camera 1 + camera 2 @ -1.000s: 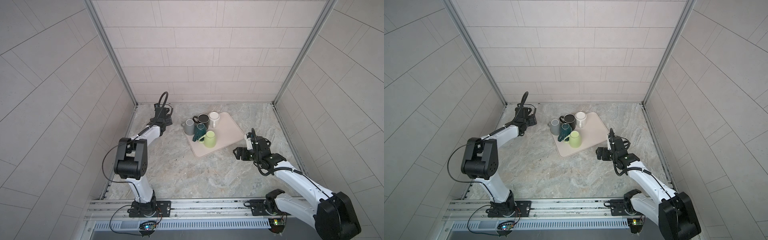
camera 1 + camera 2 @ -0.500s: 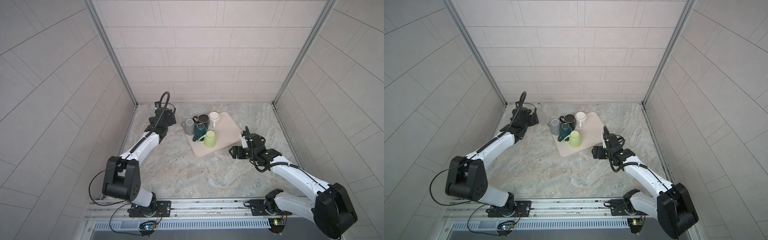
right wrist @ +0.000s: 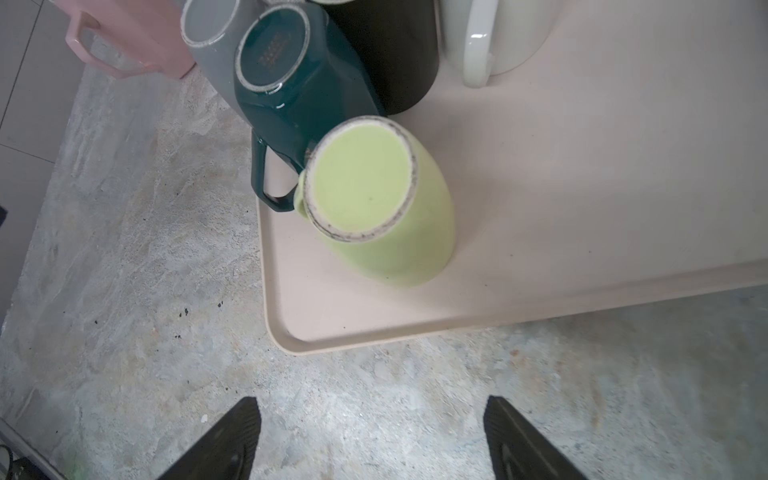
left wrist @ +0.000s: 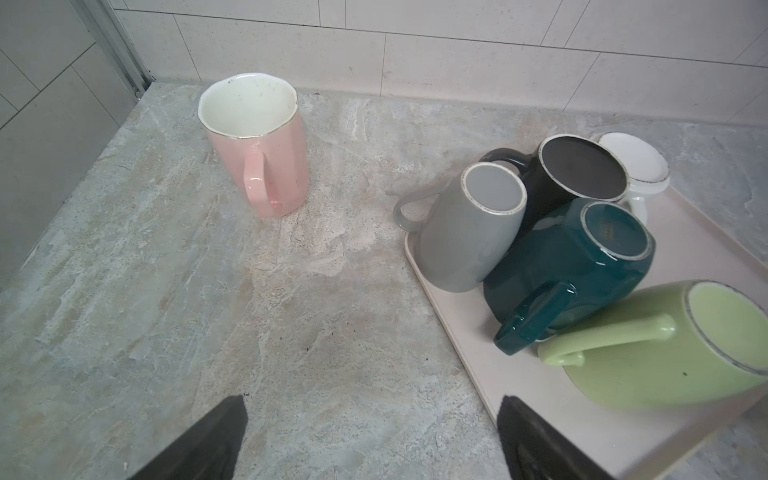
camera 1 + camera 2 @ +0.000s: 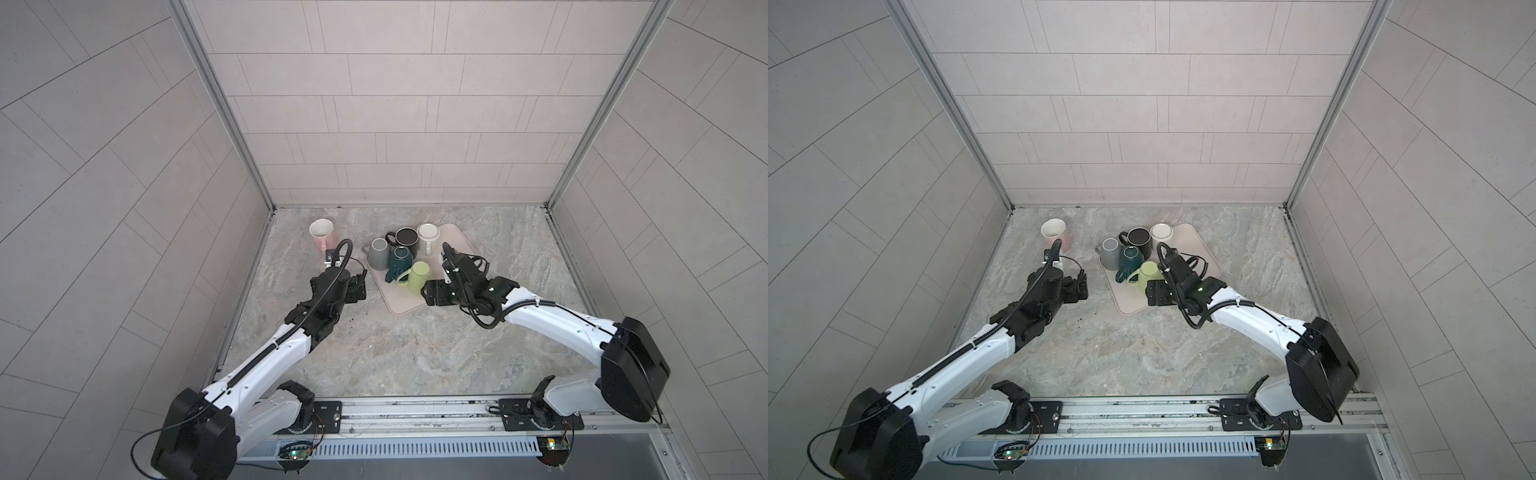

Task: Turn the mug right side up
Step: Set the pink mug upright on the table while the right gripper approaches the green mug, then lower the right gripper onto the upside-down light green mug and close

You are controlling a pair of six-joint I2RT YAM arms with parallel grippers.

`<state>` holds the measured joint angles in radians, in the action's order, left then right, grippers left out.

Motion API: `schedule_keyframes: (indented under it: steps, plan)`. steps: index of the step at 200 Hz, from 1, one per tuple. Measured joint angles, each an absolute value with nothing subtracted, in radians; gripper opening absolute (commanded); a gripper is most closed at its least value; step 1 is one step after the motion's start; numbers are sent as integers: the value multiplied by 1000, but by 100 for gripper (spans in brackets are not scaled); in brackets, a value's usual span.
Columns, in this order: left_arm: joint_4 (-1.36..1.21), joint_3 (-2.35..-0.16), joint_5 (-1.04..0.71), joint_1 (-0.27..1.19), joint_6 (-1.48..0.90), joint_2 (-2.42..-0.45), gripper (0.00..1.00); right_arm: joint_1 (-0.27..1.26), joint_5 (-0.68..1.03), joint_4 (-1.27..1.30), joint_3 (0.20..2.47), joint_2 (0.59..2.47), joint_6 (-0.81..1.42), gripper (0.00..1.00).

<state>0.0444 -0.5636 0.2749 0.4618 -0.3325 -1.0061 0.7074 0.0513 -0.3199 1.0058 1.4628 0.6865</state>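
Right gripper (image 3: 370,401) slack, my jaws wide, empty, above counter (image 3: 124,291) | left gripper (image 4: 371,401) likewise | tray (image 3: 582,208): green mug (image 3: 382,216) nearest, base up, axis near vertical, handle toward teal mug (image 3: 291,83); grey mug (image 4: 469,237), black mug (image 4: 582,170), white mug (image 4: 636,166) inverted behind | pink mug (image 4: 266,166) upright off tray, near tiled wall (image 4: 415,54)

You've got 1 pink mug (image 4: 270,166) upright on the counter (image 4: 166,332); lime-green mug (image 3: 374,187) sits base-up on the tray (image 3: 582,187).

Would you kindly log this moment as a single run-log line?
pink mug: upright on counter | green mug: bottom-up on tray | left gripper: open, empty | right gripper: open, empty, facing green mug
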Motion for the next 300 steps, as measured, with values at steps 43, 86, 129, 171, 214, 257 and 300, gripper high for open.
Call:
schedule_keyframes:
  steps: [43, 86, 129, 171, 214, 257, 300]
  plan:
    - [-35, -436, 287, 465, -321, -969, 100, 769, 6, -300, 1052, 1595, 792, 82]
    - [-98, -430, 257, 467, -322, -971, 100, 779, -16, -258, 1044, 1633, 867, 81]
    - [-127, -418, 229, 467, -325, -976, 100, 779, -58, -258, 1090, 1695, 876, 80]
    - [-150, -416, 211, 467, -333, -995, 100, 778, -126, -270, 1165, 1729, 864, 79]
    - [-154, -416, 196, 467, -341, -1019, 100, 758, -199, -300, 1208, 1755, 852, 77]
    - [-169, -416, 187, 467, -341, -1036, 100, 723, -237, -325, 1206, 1761, 831, 76]
    - [-175, -416, 184, 467, -341, -1059, 100, 680, -260, -356, 1186, 1756, 801, 76]
